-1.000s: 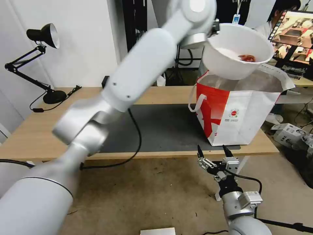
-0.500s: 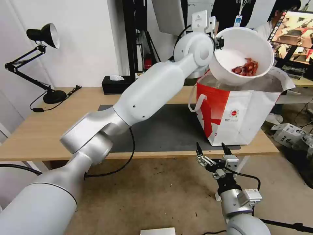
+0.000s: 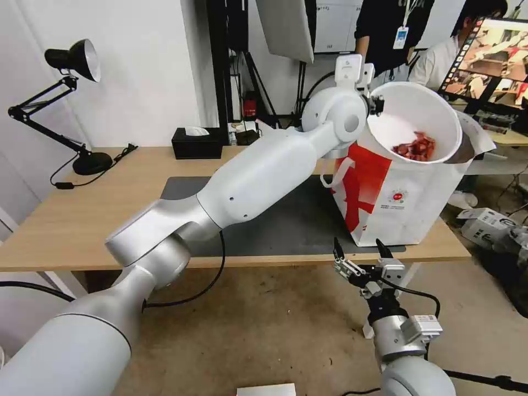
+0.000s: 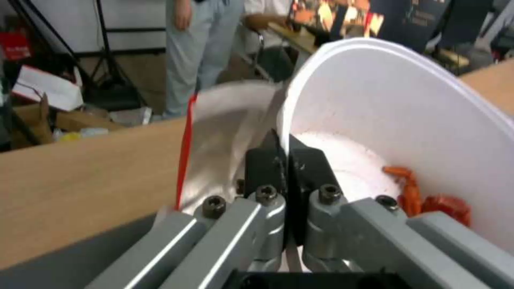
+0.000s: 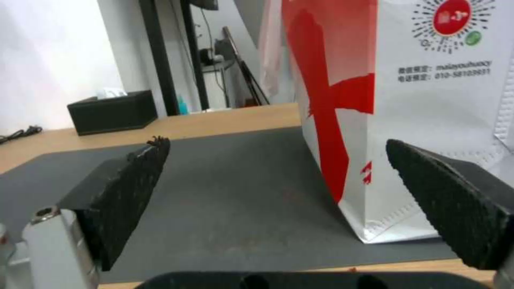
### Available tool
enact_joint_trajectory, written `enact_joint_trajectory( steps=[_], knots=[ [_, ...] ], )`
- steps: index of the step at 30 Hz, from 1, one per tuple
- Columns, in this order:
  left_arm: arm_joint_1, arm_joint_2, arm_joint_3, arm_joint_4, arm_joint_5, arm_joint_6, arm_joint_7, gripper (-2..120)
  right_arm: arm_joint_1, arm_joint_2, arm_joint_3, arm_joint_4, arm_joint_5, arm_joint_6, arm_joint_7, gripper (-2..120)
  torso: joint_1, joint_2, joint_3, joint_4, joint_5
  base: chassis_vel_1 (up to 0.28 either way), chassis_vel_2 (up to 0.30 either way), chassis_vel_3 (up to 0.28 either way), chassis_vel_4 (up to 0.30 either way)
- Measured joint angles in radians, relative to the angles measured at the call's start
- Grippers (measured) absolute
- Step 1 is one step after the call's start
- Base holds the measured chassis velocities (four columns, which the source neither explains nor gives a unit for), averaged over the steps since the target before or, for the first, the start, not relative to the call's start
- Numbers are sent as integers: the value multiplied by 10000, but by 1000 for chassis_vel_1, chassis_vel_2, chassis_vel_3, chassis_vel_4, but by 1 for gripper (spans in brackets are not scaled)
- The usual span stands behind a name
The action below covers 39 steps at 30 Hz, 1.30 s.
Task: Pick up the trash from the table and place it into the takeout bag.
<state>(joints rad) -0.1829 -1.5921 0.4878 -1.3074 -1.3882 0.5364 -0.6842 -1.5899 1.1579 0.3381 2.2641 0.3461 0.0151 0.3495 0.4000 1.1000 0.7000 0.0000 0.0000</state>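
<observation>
Left gripper (image 4: 286,160) is clamping the rim of one white bowl (image 3: 415,124); in the left wrist view both black pads are pressing together on the rim edge, one inside, one outside. The bowl is sitting tipped steeply on its side at the open top of the takeout bag (image 3: 401,192), with its mouth facing the head camera. One clump of red shell scraps (image 3: 415,149) is lying against the lower inner wall of the bowl; the individual pieces are too small to count. The left arm is reaching across the table (image 3: 66,209) from the near left up to the bag's mouth.

One bag is standing upright on the right end of the dark grey mat (image 3: 286,220), red and white with a round logo (image 3: 397,196) on the near face and one white strap handle (image 3: 336,170) showing on its left side. Silver lining is showing just beside the bowl in the left wrist view.

Right gripper (image 3: 360,254) is held just in front of the table's front edge, near the bag's base, with its two fingers spread wide and gripping nothing. The right wrist view is looking between them at the mat and the bag.

Also on the table: one black tissue box (image 3: 197,143) at the back edge, one black desk lamp (image 3: 71,60) at the far left.
</observation>
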Motion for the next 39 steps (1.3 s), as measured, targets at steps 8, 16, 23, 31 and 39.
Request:
enact_joint_trajectory(
  steps=[8, 16, 23, 31, 39],
  knots=[
    [180, -9, 319, -74, -23, 364, -139, 13, -81, 71, 231, -13, -1, 12, 4, 100, 0, 0, 0, -1, 0, 0, 0, 0, 0],
    [8, -1, 226, -22, -24, 518, -352, 42, -45, 112, 114, -23, -5, 18, 1, 100, -1, 0, 0, 1, 0, 0, 0, 0, 0],
    [18, 578, -128, -1011, -32, -26, -401, 71, -56, 65, 258, -7, 3, 23, -1, 100, 0, 0, 0, -3, 0, 0, 0, 0, 0],
    [1070, 2728, -1027, -3567, -400, -1429, -745, 97, -20, -2, 461, 30, 94, 25, -9, 100, -1, 0, 0, 0, -5, 0, 0, 0, 0],
    [3448, 5462, -2566, -6005, 174, -1815, -450, 100, 107, -155, 472, 35, 116, 18, -25, 100, 0, 0, -1, -4, -7, 0, 0, 0, 0]
  ],
)
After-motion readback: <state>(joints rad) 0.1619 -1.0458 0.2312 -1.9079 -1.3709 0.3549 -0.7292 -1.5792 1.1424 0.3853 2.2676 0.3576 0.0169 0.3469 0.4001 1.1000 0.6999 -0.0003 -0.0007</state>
